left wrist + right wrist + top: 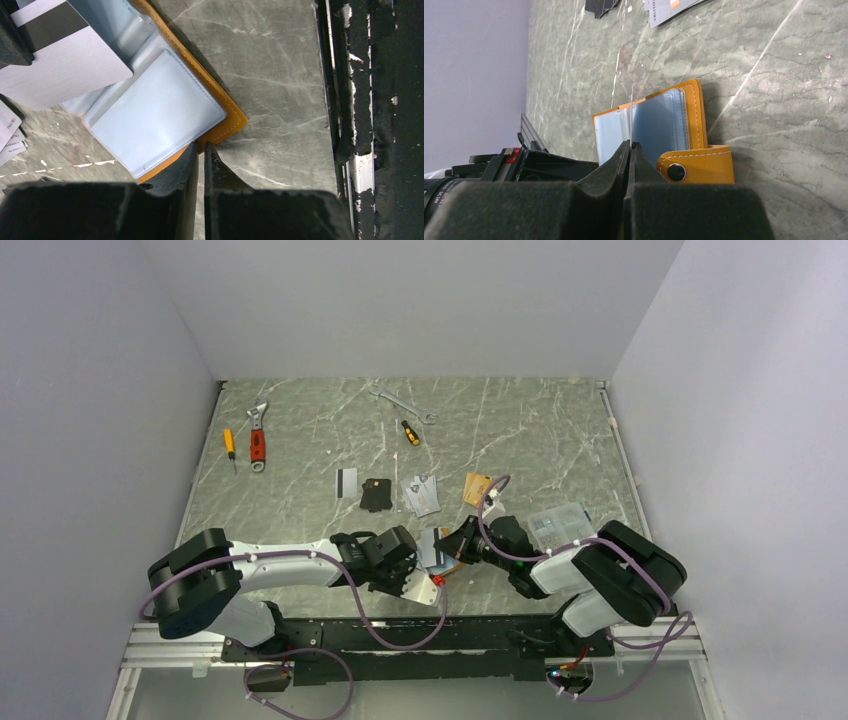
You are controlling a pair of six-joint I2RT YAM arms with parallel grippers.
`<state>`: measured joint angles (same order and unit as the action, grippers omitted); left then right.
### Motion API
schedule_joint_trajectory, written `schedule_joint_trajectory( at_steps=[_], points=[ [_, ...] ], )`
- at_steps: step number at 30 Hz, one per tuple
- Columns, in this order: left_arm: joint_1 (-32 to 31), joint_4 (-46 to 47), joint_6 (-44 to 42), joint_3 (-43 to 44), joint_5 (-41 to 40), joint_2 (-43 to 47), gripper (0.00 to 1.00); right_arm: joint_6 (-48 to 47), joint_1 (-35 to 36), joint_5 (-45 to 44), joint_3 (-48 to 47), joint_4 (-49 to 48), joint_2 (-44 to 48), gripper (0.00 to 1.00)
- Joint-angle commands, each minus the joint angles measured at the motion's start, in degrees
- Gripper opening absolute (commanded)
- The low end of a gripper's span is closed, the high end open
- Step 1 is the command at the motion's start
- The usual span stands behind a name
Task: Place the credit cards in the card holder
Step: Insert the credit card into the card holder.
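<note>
The left gripper [201,150] meets the rim of the orange leather-like booklet card holder [225,125], its jaws almost together; whether they pinch that rim I cannot tell. The holder lies open on the grey marbled table [280,75], clear pockets up. From the holder's right side, the right gripper [630,145] is clenched on a silver-grey plastic card with a black stripe [70,65], which overlaps the pockets

Top view looks down from the near edge over the whole grey marbled table [540,440]; both close wrist views share the orange leather-like card holder [231,121].
</note>
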<state>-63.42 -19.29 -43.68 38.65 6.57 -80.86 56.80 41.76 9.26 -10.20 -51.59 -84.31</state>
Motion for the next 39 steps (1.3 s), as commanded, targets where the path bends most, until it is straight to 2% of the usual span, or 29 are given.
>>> schedule_joint_trajectory(
  at_steps=[1, 16, 26, 39],
  points=[
    [-0.41, -1.66, 1.04, -1.1, 0.07, -1.85, 0.12, -1.44, -0.15, -0.32, 0.77, -4.05, -0.08, 0.0],
    [-0.39, -1.8, 1.43, -0.86, -1.06, -1.38, 0.09, 0.07, 1.49, 4.71, 3.28, -8.69, -3.39, 0.0],
    [-0.39, -2.01, 1.36, -0.69, -1.37, -1.33, 0.07, -1.45, 1.47, 8.23, 1.95, -2.36, -2.8, 0.0],
    [-0.39, -2.0, 1.44, -0.77, -1.4, -1.07, 0.04, -7.67, 0.17, 12.86, -7.83, 12.77, -6.13, 0.0]
  ],
)
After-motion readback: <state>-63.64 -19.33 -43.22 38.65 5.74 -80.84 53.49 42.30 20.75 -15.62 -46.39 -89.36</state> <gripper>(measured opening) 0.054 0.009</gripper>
